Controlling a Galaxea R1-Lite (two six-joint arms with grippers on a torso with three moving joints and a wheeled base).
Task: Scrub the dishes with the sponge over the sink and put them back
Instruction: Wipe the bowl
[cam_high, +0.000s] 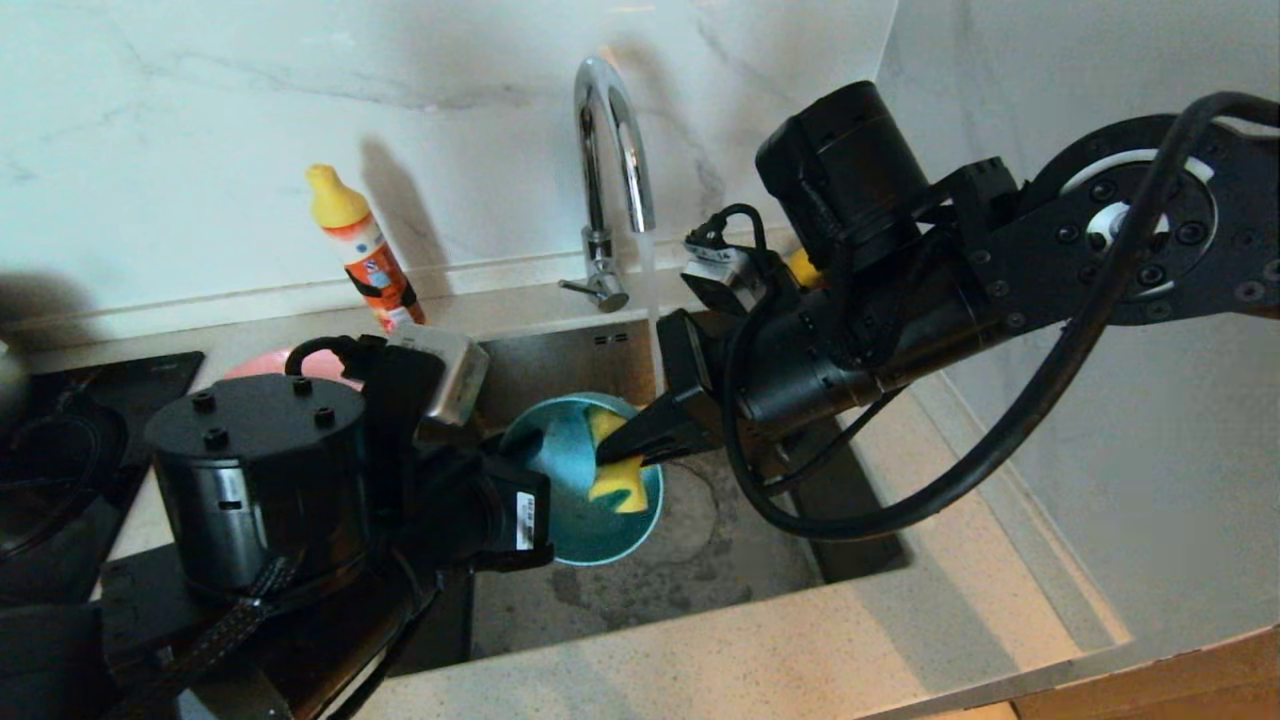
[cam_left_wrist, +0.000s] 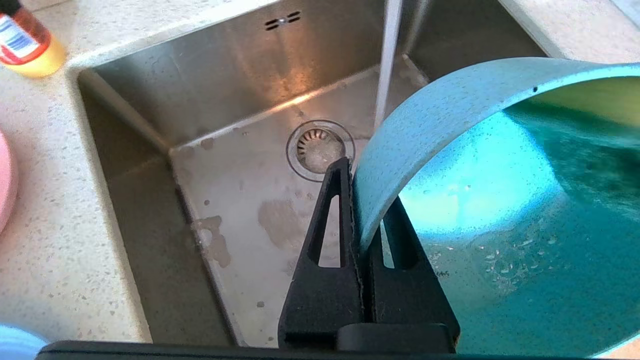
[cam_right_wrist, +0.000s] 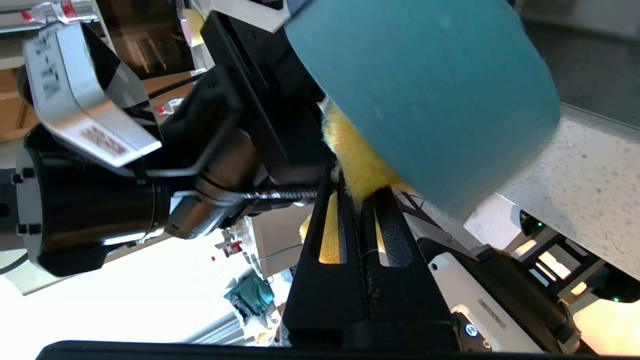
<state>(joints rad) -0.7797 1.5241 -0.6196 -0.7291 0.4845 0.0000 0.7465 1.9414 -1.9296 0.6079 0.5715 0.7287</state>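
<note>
Sink (cam_high: 700, 560) first: steel basin sits under both grippers, tap (cam_high: 610, 150) running, stream falling just behind the right gripper's wrist and hitting the basin floor near the drain (cam_left_wrist: 320, 149), not the bowl.

Teal bowl (cam_high: 570, 470): held over the basin, tilted so its mouth faces the right gripper. Left gripper (cam_left_wrist: 357, 200) is clamped on the bowl's rim, one finger inside the wall, one outside. Grip is thin, edge only.

Sponge (cam_high: 620, 470): pinched shut in the right gripper (cam_high: 640, 435), yellow body sticking out past the fingertips and pressed into the bowl's inside wall. Right wrist view shows it squashed between fingers and bowl.

Other dishes: pink plate (cam_high: 290, 362) on the counter behind the left gripper, next to the orange bottle (cam_high: 365, 250). Sliver of pale blue at the corner of the left wrist view (cam_left_wrist: 15, 340), probably the blue plate, can't confirm.

Step in hand looks like scrubbing the bowl's interior. To do it well, my read:
- keep sponge pressure light and directed toward the clamped side of the rim; pushing on the far wall will lever the bowl out of a rim pinch
- sweep around the wall, then the base, sponge face flat
- shift the bowl toward the stream to wet it
- keep everything over the basin in case it slips
</note>
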